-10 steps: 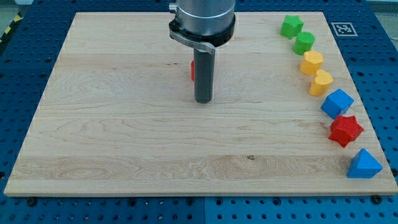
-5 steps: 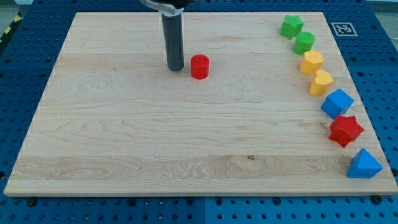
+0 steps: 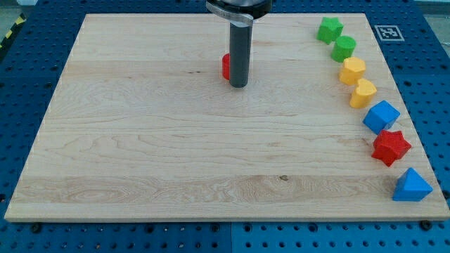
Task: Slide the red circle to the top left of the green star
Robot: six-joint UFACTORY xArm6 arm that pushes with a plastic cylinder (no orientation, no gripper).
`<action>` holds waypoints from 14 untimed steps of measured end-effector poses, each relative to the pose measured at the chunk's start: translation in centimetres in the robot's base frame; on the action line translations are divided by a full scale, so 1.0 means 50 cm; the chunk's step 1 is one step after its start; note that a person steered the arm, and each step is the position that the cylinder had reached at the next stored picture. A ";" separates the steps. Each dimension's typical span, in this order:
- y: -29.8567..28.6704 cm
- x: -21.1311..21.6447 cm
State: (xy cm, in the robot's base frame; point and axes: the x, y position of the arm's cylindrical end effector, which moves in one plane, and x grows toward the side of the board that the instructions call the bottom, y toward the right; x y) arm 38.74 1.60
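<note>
Right beside the red circle block (image 3: 226, 67), mostly hiding it, my tip (image 3: 238, 86) (no claw, just a bare rod) needed to get round to its left for a steady shove toward the green star block (image 3: 328, 29).

Pale wooden board (image 3: 140, 154) with visible grain; matt red circle (image 3: 226, 66).

Bright, even lighting; sharp focus, soft faint shadows, no glare.

Arm end: straight dark grey rod, cylindrical, smooth matte finish with a faint vertical highlight down its side. My tip (image 3: 238, 86) is a flat-cut end, same diameter as the shaft. Upper end sits in a wider black collar with a silver-grey metal rim, cut off by the view's top.
</note>
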 end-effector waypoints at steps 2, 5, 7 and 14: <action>-0.038 -0.013; -0.038 -0.053; -0.036 -0.129; 0.020 -0.281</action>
State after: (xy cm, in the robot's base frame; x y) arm 24.69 2.61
